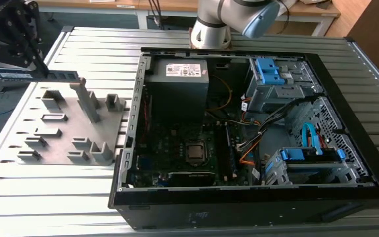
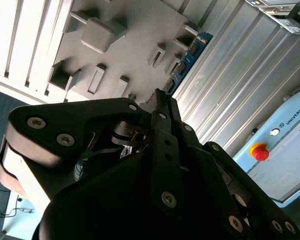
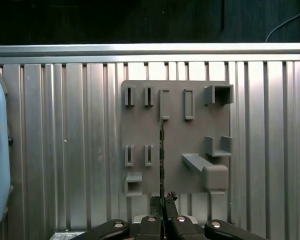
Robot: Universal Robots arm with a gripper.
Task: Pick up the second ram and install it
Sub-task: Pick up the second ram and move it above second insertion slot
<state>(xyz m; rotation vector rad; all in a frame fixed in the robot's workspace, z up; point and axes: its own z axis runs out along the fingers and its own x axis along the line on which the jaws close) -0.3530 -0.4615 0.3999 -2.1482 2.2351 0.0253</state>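
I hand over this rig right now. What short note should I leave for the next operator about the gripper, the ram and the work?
Gripper: jaws shut on the second ram, seen edge-on in the first wrist view.
Position: the ram is held over the grey holder plate, to the exterior view's left of the open computer case.
Done: ram picked up.
Left: ram not yet inside the case, not installed.

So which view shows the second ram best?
The exterior view: the second ram shows its flat side, held level by the end effector above the grey holder plate. The first wrist view shows a thin edge-on line; the second wrist view, a foreshortened blue strip.
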